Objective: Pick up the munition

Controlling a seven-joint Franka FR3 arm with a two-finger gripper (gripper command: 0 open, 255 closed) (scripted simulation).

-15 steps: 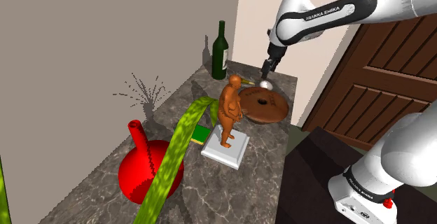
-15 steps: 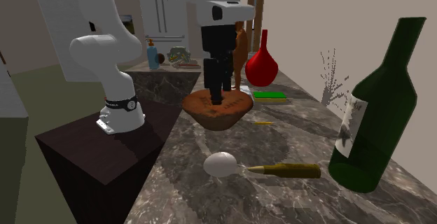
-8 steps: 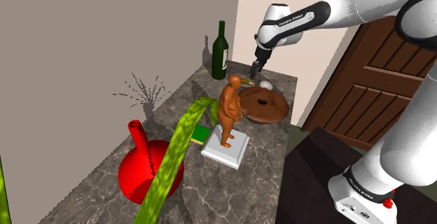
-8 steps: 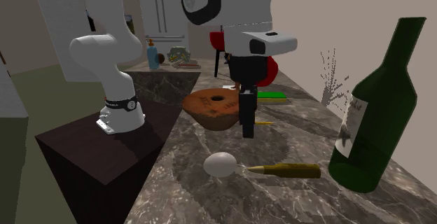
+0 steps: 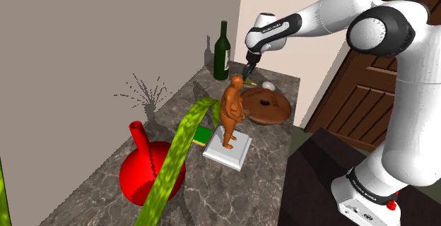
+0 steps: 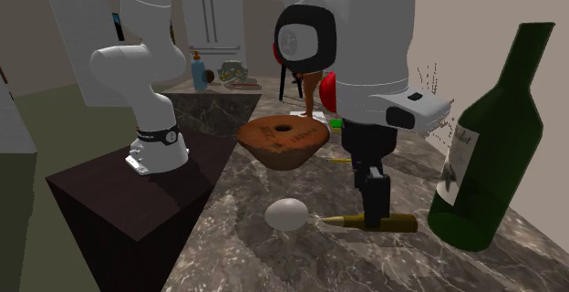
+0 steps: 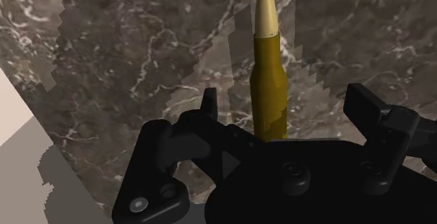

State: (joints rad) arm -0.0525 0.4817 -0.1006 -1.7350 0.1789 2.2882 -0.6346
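Note:
The munition (image 6: 396, 223) is a brass cartridge with a paler pointed tip, lying flat on the dark marble counter (image 6: 274, 263) between a white egg (image 6: 287, 214) and a green wine bottle (image 6: 488, 144). My black gripper (image 6: 375, 210) hangs straight down over its middle, fingertips close to the counter. In the wrist view the cartridge (image 7: 269, 75) lies lengthwise between the two fingers of the gripper (image 7: 283, 107), which stand apart and do not touch it. In the shoulder view the gripper (image 5: 247, 70) is at the counter's far end near the bottle (image 5: 222, 50).
A brown bowl (image 5: 265, 106) sits beside the egg (image 5: 268, 85). An orange figurine (image 5: 231, 111) on a white base, a red vase (image 5: 145, 168) and a green leaf (image 5: 180, 154) stand nearer the camera. The counter edge runs close to the egg; a wall is behind the bottle.
The arm has swung from above the brown bowl toward the bottle end of the counter and come down, so the gripper now straddles the cartridge. The cartridge, egg and bottle have not moved.

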